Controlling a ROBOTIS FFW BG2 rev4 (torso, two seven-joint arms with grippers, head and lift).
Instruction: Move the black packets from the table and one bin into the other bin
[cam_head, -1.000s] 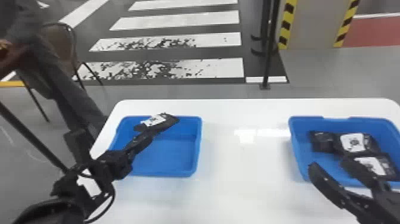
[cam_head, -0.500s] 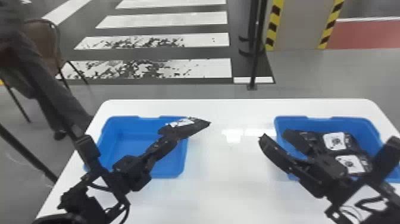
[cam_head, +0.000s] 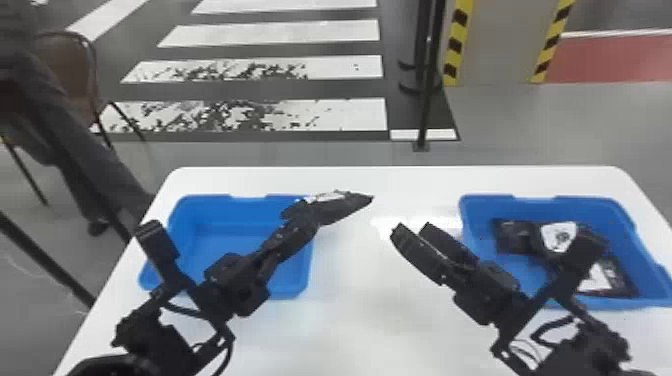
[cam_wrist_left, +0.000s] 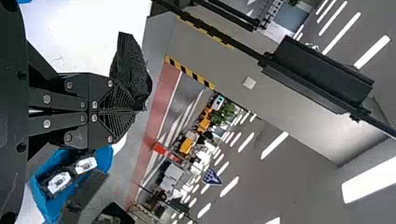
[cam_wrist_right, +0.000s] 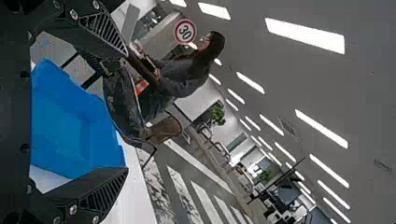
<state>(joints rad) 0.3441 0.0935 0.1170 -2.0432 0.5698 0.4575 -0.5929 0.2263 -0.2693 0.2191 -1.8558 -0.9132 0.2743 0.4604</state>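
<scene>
My left gripper (cam_head: 309, 225) is shut on a black packet (cam_head: 345, 206) with a white label, held above the right rim of the left blue bin (cam_head: 240, 227). In the left wrist view, the packet (cam_wrist_left: 130, 70) sticks out to one side of the closed left gripper (cam_wrist_left: 140, 111). Facing it across a gap, my right gripper (cam_head: 409, 229) is open over the table, left of the right blue bin (cam_head: 645, 280). That bin holds black packets (cam_head: 512, 237) with white labels, partly behind the right arm. In the right wrist view, the left blue bin appears between the right gripper's (cam_wrist_right: 126, 112) spread fingers.
Both bins stand on a white table (cam_head: 350, 320), with its middle strip between them. Beyond the far edge are a black pole (cam_head: 427, 100) and a chair (cam_head: 67, 65) on the floor.
The left gripper has carried the packet rightward from over the left bin to its right rim. The right gripper has moved left, away from the right bin. The head view has shifted slightly.
</scene>
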